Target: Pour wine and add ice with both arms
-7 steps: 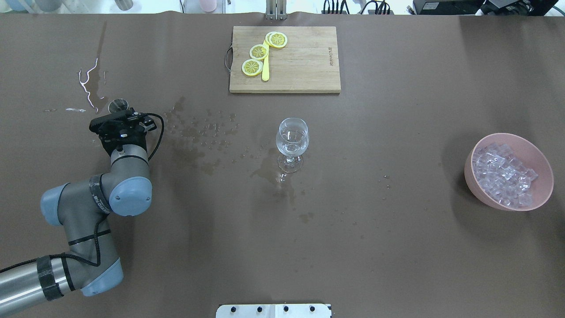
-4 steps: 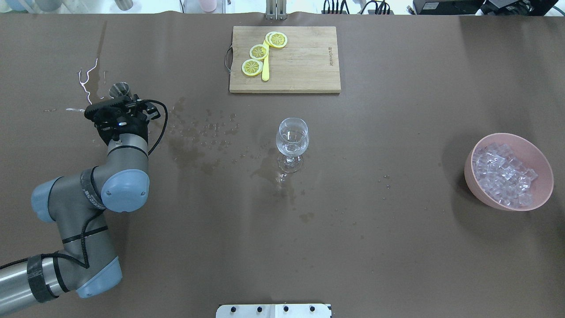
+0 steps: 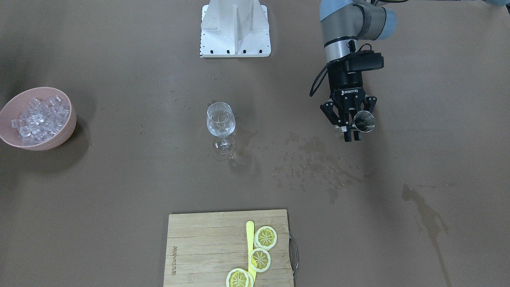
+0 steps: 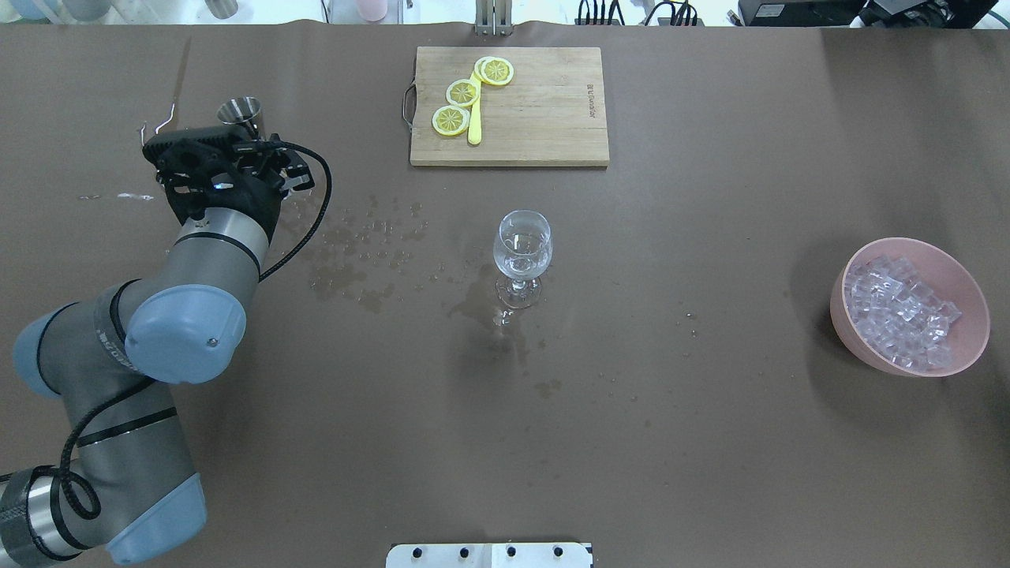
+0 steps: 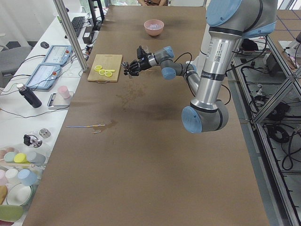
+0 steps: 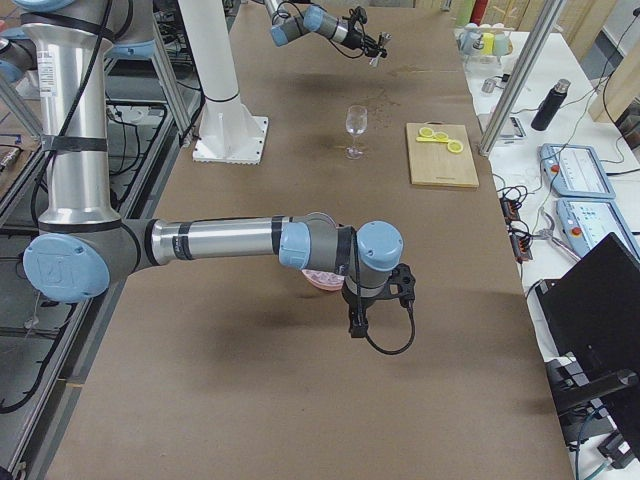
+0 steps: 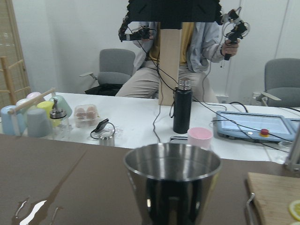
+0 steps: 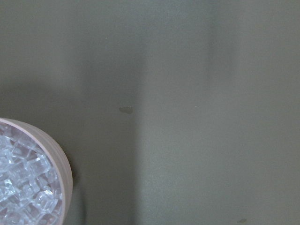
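My left gripper (image 4: 237, 130) is shut on a small steel measuring cup (image 4: 241, 110) and holds it upright above the table's far left; the cup shows at the lower middle of the left wrist view (image 7: 172, 183). The front view shows the fingers closed on the cup (image 3: 364, 121). The wine glass (image 4: 521, 252) stands mid-table with a little clear liquid in it. The ice (image 4: 899, 312) lies in a pink bowl (image 4: 970, 339) at the right. My right gripper (image 6: 355, 320) hangs beside that bowl; I cannot tell whether it is open or shut. The right wrist view shows mostly bare table, with ice (image 8: 23, 187) and the bowl rim (image 8: 63, 164) at the lower left.
A wooden cutting board (image 4: 544, 110) with lemon slices (image 4: 451, 120) and a yellow knife lies at the far middle. Wet spill marks (image 4: 355, 237) spread between the left gripper and the glass. The white base block (image 3: 235, 28) stands at the robot's edge.
My left arm has moved away from the robot's base with the steel cup in its grip, and looks larger in the overhead view. The glass and the bowl have not moved.
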Robot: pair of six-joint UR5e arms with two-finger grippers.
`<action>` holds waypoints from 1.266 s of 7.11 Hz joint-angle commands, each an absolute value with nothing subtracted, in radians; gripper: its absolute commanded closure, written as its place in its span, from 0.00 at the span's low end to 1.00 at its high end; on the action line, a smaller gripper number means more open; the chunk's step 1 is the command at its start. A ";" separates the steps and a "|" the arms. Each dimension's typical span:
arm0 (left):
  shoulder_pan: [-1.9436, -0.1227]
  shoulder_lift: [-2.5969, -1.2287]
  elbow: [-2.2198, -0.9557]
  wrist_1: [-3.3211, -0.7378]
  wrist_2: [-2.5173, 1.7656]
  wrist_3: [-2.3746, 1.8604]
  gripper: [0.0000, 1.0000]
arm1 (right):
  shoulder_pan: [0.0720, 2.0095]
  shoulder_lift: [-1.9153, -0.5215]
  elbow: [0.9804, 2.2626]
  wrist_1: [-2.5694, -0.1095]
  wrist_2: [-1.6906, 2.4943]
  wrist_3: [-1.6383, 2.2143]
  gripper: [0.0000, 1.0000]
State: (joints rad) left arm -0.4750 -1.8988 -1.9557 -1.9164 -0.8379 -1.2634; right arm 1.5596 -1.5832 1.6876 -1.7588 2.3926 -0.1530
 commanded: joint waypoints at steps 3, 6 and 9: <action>-0.428 -2.064 -1.990 -1.911 -1.035 -1.097 1.00 | 1.555 -1.582 1.690 -1.758 2.418 -0.133 0.00; -0.361 -2.089 -1.983 -1.905 -1.026 -1.078 1.00 | 1.555 -1.583 1.693 -1.758 2.418 -0.133 0.00; -0.328 -2.138 -2.002 -1.881 -1.040 -0.974 1.00 | 1.555 -1.585 1.700 -1.759 2.431 -0.126 0.00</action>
